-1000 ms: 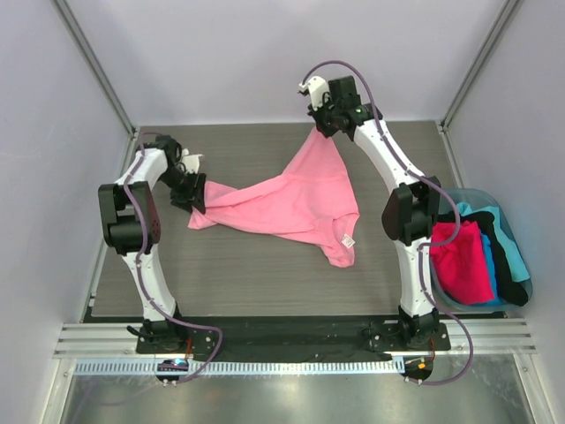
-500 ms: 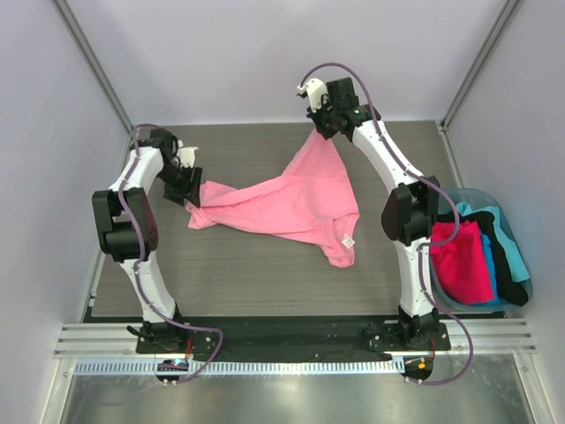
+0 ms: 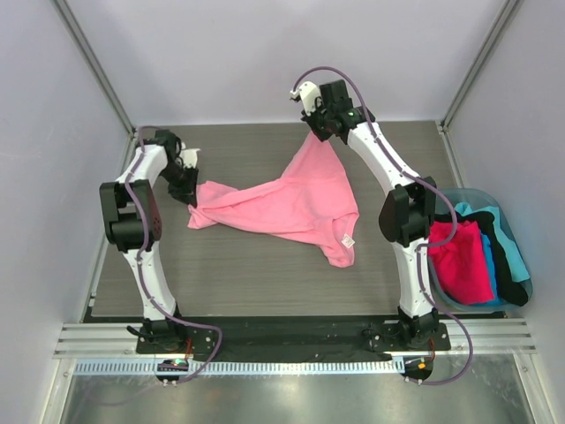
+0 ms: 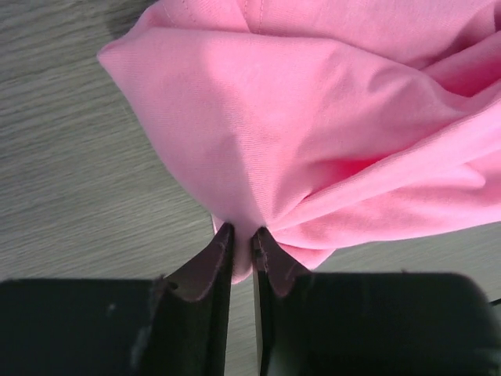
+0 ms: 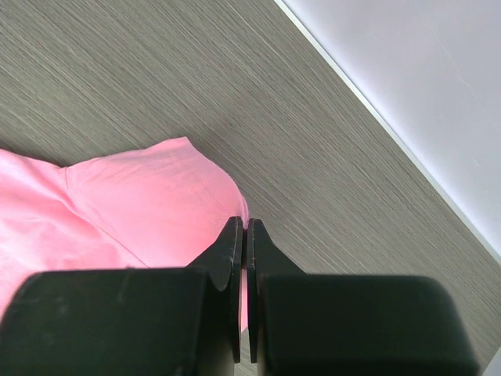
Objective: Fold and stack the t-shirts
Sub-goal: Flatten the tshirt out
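Nearest me, beside the right arm's base, a light-blue plastic tub [image 3: 477, 192] sits against the right edge of the grey wood-grain table [image 3: 247, 274]. It is heaped with crumpled cloth. A hot pink t-shirt [image 3: 459, 261] is bunched on the side closest to the arm, and a black t-shirt [image 3: 499, 247] is draped next to it. A teal t-shirt [image 3: 519, 261] hangs over the outer rim, with a strip of teal also showing between the hot pink and the black. The three lie pressed against one another.

Further in, across the middle of the table, the light pink short-sleeved t-shirt [image 3: 291, 203] lies spread in a rough triangle. Its near-right end carries a small white neck tag [image 3: 348, 240].

At the shirt's left end the left gripper [image 3: 190, 190] is down low by the table. Its wrist camera shows the two dark fingers [image 4: 207, 270] squeezed nearly together, with a fold of the pink cloth nipped between them and the fabric bulging out just beyond.

Farthest off, near the back wall, the right gripper [image 3: 316, 128] is raised above the table, and the shirt's far corner rises in a peak up to it. Seen from its wrist, the jaws are pressed together with a sliver of pink cloth caught in the gap
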Tool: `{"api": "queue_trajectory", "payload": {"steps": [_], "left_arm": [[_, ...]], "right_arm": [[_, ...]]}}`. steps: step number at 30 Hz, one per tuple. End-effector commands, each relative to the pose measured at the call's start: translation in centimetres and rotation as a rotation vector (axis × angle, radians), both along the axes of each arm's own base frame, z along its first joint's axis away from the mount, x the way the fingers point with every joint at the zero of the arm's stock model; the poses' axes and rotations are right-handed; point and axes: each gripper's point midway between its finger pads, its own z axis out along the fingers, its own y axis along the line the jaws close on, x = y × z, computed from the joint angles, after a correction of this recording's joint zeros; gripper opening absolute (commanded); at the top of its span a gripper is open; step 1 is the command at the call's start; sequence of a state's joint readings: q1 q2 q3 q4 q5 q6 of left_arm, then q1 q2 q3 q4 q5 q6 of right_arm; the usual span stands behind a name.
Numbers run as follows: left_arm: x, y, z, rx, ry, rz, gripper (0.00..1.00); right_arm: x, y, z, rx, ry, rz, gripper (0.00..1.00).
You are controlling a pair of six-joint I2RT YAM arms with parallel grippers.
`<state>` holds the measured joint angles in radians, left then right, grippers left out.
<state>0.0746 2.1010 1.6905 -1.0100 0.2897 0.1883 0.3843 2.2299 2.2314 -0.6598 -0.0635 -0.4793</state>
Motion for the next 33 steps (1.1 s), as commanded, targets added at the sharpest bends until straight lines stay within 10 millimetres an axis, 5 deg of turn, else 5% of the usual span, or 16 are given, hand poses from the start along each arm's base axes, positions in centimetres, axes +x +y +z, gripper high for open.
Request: {"api": "queue_trajectory", "payload": {"steps": [1, 5, 10, 20, 24, 28, 33], "left_arm": [[1.1, 0.3, 3.7, 0.000, -0.100, 0.009, 0.15], [0.7, 0.3, 5.3, 0.004, -0.137, 0.005, 0.16], [0.2, 0.0, 5.2, -0.011, -0.119, 0.005, 0.24], [-0.3, 0.1, 4.5, -0.003, -0.095, 0.004, 0.22], [-0.1, 0.6, 4.0, 0.018, -0.087, 0.010, 0.36], [0.1, 0.9, 3.5, 0.034, -0.076, 0.010, 0.36], [0.1, 1.0, 3.1, 0.033, -0.061, 0.014, 0.13]], "right_arm": [[0.0, -0.3, 4.1, 0.009, -0.092, -0.004, 0.01], [0.0, -0.5, 3.9, 0.001, -0.092, -0.010, 0.01], [0.0, -0.3, 3.6, -0.009, -0.090, -0.013, 0.01], [-0.6, 0.0, 3.8, -0.022, -0.094, -0.002, 0.01], [-0.7, 0.0, 3.4, -0.026, -0.084, -0.002, 0.01], [-0.8, 0.3, 3.5, -0.027, -0.088, 0.004, 0.01], [-0.6, 0.3, 3.8, -0.029, -0.097, 0.003, 0.01]]}}
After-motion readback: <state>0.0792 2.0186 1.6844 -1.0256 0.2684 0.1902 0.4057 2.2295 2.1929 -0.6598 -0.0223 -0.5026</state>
